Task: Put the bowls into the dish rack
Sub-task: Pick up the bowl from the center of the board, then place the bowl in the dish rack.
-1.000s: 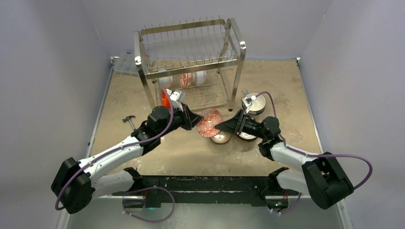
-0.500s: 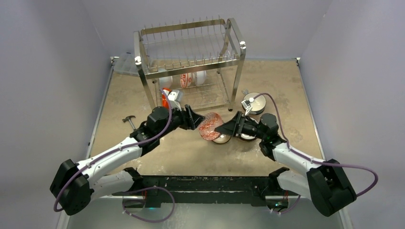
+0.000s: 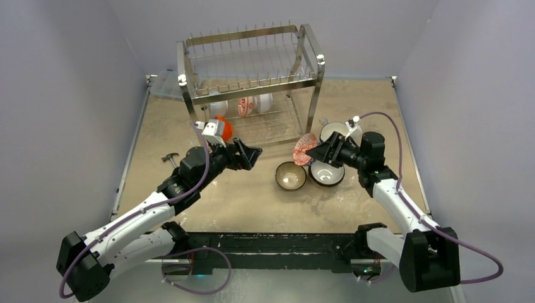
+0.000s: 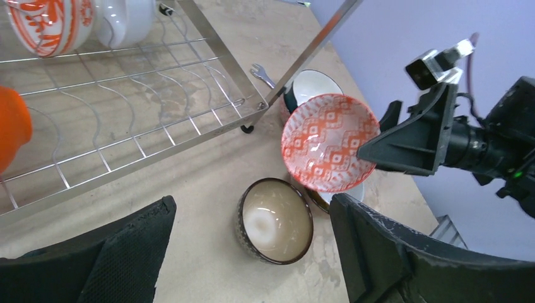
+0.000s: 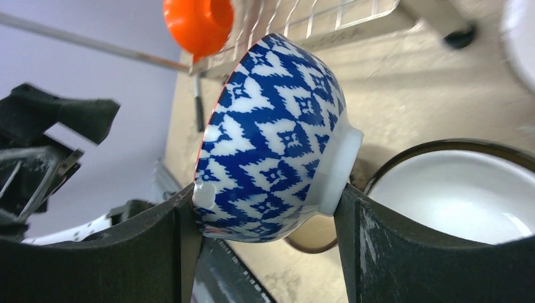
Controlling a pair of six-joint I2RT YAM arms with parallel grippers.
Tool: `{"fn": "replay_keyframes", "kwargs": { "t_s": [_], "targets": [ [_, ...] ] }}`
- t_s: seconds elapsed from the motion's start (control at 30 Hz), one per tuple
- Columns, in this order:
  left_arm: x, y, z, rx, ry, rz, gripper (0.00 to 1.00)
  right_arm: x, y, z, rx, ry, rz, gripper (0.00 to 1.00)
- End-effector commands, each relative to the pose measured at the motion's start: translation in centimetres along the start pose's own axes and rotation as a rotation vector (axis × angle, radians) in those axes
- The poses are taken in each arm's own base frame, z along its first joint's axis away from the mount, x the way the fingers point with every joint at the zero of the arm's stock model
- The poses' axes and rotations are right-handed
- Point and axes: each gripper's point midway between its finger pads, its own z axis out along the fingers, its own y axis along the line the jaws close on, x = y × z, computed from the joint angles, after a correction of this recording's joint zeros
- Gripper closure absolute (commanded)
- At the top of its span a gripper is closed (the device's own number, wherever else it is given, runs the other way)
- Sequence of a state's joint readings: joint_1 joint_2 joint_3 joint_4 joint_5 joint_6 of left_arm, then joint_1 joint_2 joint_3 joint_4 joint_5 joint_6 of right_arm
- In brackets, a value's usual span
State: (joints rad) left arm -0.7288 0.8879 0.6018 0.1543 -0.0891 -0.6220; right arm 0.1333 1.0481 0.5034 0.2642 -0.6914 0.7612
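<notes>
The dish rack (image 3: 252, 90) already holds a few bowls on its lower tier, among them a red floral bowl (image 3: 246, 106) and an orange bowl (image 3: 223, 126). We count three more waiting on the table (image 3: 164, 126), including a brown bowl (image 3: 291, 176). Our right gripper (image 3: 313, 151) clamps a tilted patterned bowl (image 3: 305, 148) near the rack's front right leg, and our left gripper (image 3: 251, 154) gapes wide, empty.
</notes>
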Motion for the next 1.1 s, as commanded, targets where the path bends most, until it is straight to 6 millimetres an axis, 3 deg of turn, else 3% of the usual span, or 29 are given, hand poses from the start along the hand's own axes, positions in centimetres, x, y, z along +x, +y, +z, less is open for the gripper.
{"fn": "replay_keyframes", "kwargs": {
  "t_s": [0.0, 0.1, 0.3, 0.6, 0.8, 1.07],
  "targets": [
    [-0.7, 1.3, -0.7, -0.061, -0.03, 0.046, 0.07, -4.1, -0.6, -1.7, 0.152, -0.103, -0.149, 1.0],
    [-0.8, 1.5, -1.0, -0.072, -0.022, 0.075, 0.05, -7.1, -0.7, -2.8, 0.247, -0.203, -0.21, 1.0],
    [-1.4, 3.0, -2.1, -0.163, 0.004, 0.171, 0.05, -11.4, -1.3, -4.2, 0.387, -0.324, -0.27, 1.0],
    [-1.9, 4.2, -3.7, -0.23, 0.04, 0.27, 0.06, -18.2, -1.4, -3.9, 0.476, -0.468, -0.385, 1.0],
    [-1.4, 4.5, -4.2, -0.232, 0.081, 0.309, 0.06, -21.7, -2.3, -0.7, 0.442, -0.448, -0.433, 1.0],
    [-0.6, 5.6, -5.2, -0.27, 0.139, 0.36, 0.06, -24.0, -0.4, 4.1, 0.223, -0.386, -0.513, 1.0]
  ]
}}
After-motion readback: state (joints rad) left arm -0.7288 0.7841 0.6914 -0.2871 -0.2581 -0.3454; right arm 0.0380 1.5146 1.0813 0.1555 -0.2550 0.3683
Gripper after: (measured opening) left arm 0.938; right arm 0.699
